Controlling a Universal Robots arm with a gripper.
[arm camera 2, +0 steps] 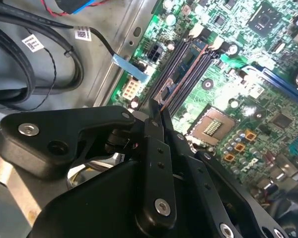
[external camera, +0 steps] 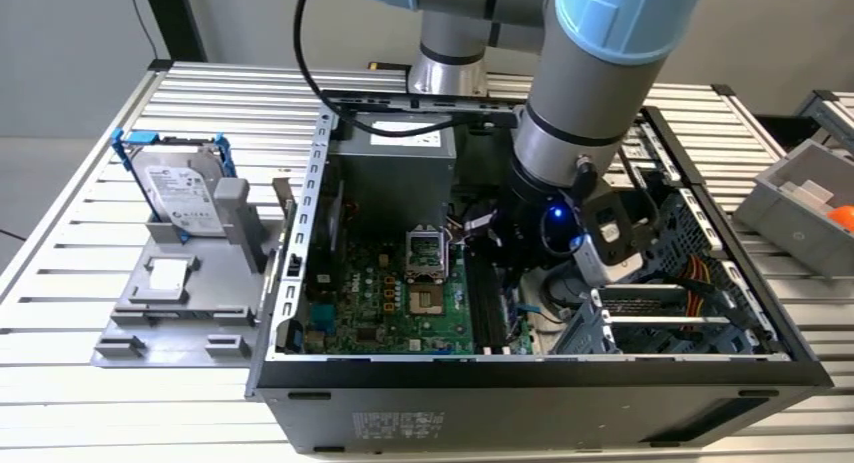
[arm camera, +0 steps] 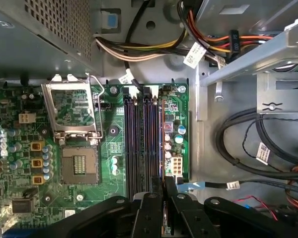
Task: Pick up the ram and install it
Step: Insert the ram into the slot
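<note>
The ram [arm camera: 162,144] shows edge-on as a thin reddish-brown line lying along the outermost of the dark memory slots [arm camera: 139,144], on the side nearest the case wall. In the second wrist view the ram [arm camera 2: 181,74] is a thin strip running from the fingertips along the slots. My gripper [arm camera: 164,191] [arm camera 2: 159,111] hangs low inside the open computer case [external camera: 534,368], its black fingers [arm camera 2: 154,148] close together on the end of the strip. I cannot tell whether the ram sits in the slot or just above it. The green motherboard [external camera: 387,303] lies below.
An empty processor socket [arm camera: 79,163] with its metal frame sits beside the slots. Black cables [arm camera: 248,148] and coloured wire bundles [arm camera: 154,47] crowd the case wall side. A grey hard drive [external camera: 180,188] with blue rails stands on a grey bracket outside the case. A grey bin [external camera: 801,203] is at the exterior view's right.
</note>
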